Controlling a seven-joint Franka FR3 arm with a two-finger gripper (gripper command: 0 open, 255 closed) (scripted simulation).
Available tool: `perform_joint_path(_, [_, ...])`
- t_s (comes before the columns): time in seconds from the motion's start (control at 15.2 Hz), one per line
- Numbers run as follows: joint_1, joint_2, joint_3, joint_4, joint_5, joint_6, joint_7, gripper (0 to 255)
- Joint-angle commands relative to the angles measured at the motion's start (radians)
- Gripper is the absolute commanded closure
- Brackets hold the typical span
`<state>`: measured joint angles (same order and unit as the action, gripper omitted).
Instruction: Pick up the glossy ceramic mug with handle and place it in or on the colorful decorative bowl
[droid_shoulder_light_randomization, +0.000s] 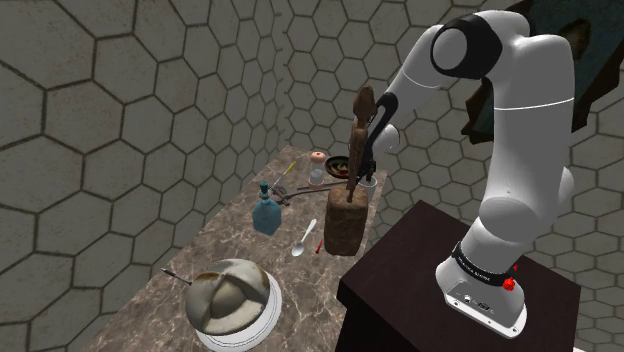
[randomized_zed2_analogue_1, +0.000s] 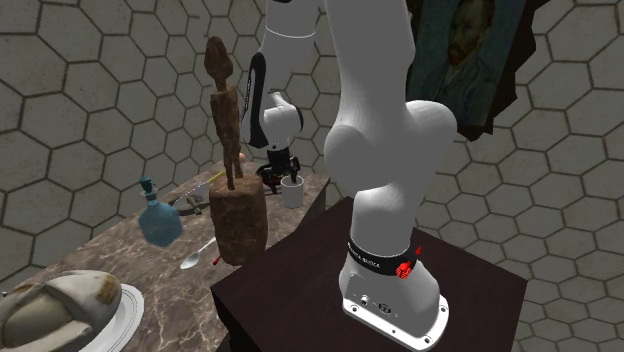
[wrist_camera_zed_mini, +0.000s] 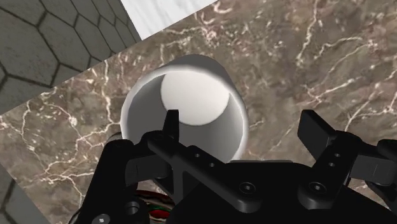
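Gripper (wrist_camera_zed_mini: 243, 122) hangs wide open, empty, straddling one wall of the white mug (wrist_camera_zed_mini: 191, 95), which stands at the counter's (wrist_camera_zed_mini: 305, 57) far end beside the bowl (droid_shoulder_light_randomization: 338, 166). I'd lower squarely before squeezing.

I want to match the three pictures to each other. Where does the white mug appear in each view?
Shoulder view: the white mug is right of the middle, just right of the wooden statue.
Second exterior view: the mug is just left of the middle, right of the statue.
Wrist view: the mug is seen from above, directly under the gripper.
Shared landmark: the gripper, close to the mug in every view.
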<state>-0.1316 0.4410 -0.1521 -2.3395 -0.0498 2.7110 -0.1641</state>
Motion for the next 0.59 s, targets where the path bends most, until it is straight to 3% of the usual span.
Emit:
perform_joint_path(0.0, [-0.002, 0.023, 0.003, 0.004, 0.003, 0.020, 0.000, 0])
perform_joint_path(0.46, [-0.002, 0.023, 0.003, 0.004, 0.003, 0.019, 0.000, 0])
perform_joint_path(0.53, [-0.002, 0.023, 0.003, 0.004, 0.003, 0.019, 0.000, 255])
